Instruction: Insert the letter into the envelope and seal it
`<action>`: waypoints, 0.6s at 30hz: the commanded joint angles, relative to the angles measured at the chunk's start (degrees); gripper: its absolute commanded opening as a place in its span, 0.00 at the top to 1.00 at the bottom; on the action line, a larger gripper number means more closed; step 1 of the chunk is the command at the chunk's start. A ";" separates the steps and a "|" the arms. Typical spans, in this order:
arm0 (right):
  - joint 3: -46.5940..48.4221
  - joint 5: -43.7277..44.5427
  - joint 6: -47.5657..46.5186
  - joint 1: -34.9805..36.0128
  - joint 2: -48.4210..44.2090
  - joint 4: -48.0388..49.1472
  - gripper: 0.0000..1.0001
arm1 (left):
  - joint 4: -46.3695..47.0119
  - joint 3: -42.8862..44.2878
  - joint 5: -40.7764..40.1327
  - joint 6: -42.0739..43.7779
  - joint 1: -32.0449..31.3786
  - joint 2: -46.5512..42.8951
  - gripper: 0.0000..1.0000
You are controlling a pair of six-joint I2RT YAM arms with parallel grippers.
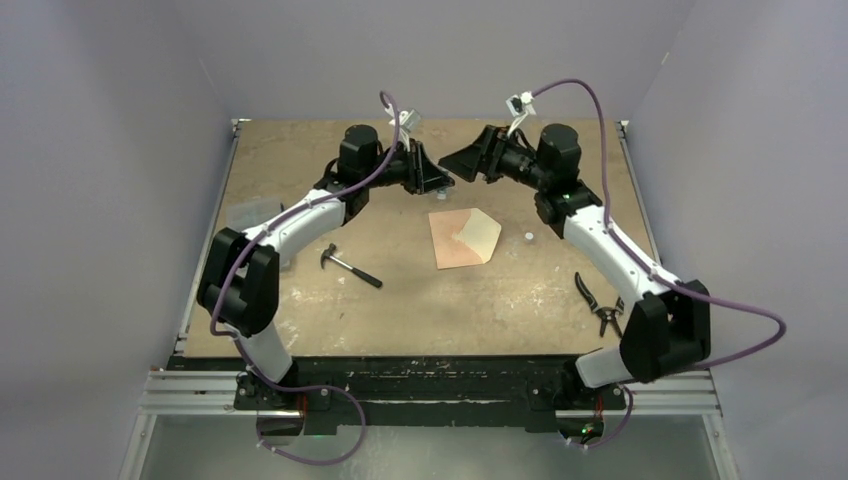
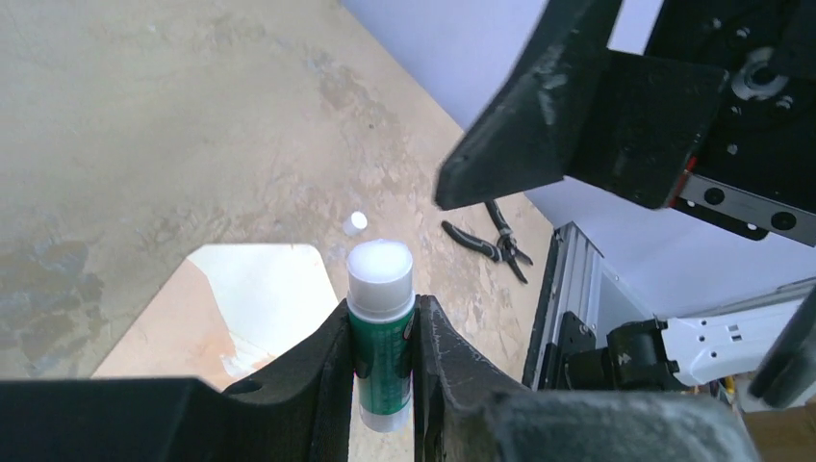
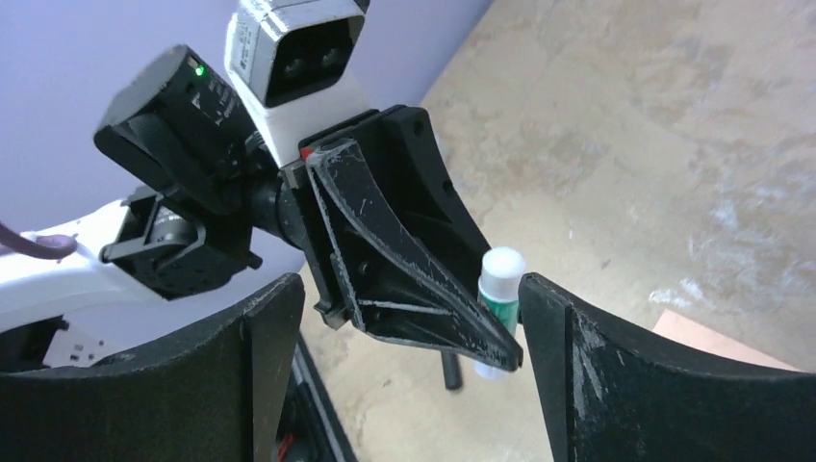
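Top external view, left to right: hammer [image 1: 350, 268] lying by the left arm, then the left gripper [image 1: 443, 186] clamped tight on a green glue stick [image 2: 380, 332], white end poking past the fingers. Envelope [image 1: 452, 248] sits flat mid-table, nearer than both grippers, long side running near-to-far, open cream flap [image 1: 483, 235] pointing right. Right gripper [image 1: 452, 160] hangs with fingers spread wide, facing the left one. Pliers [image 1: 600, 303] far right.

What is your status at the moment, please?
Left gripper shut on glue stick. Right gripper open, facing it. Envelope flat on table, flap open. Hammer and pliers well aside.
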 commanded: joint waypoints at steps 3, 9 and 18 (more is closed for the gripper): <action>-12.19 8.87 3.27 0.19 -10.61 16.23 0.17 | 15.54 -0.93 -4.01 -5.70 0.20 -5.68 1.00; -13.98 10.23 6.10 0.19 -11.86 21.94 0.31 | 19.55 2.16 -10.16 -14.94 0.16 -6.46 1.00; -10.72 4.18 14.32 0.29 -6.92 31.68 0.40 | 20.34 5.56 -11.54 -22.70 0.26 -6.96 1.00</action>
